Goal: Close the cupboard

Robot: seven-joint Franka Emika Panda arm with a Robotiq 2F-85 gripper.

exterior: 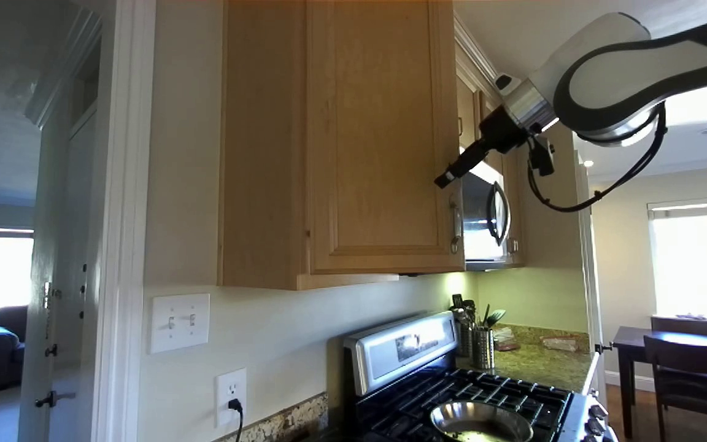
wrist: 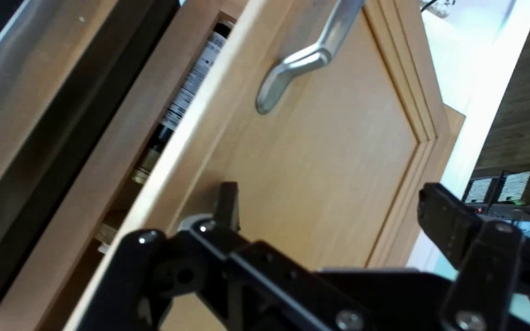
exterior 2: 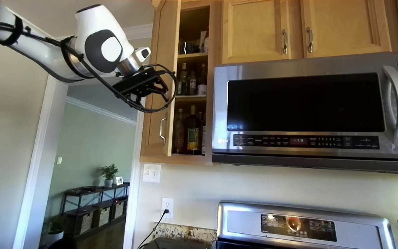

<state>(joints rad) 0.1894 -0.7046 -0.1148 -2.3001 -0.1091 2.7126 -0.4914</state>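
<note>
Jaws wide apart and empty, our black two-fingered gripper (wrist: 329, 207) hangs near the tall light-tan wooden cupboard (exterior: 347, 144), its framed door (wrist: 320, 151) ajar, left of the boxy stainless steel microwave (exterior 2: 306, 103).

Arm (exterior: 636, 80) outstretched, tool (wrist: 329, 204) spread wide
In both exterior views the white-and-black arm extends from an upper side edge, bent above a wrist (exterior 2: 129, 65) that slants downward; in the wrist view the two dark fingers (wrist: 449, 220) stand well apart.
</note>
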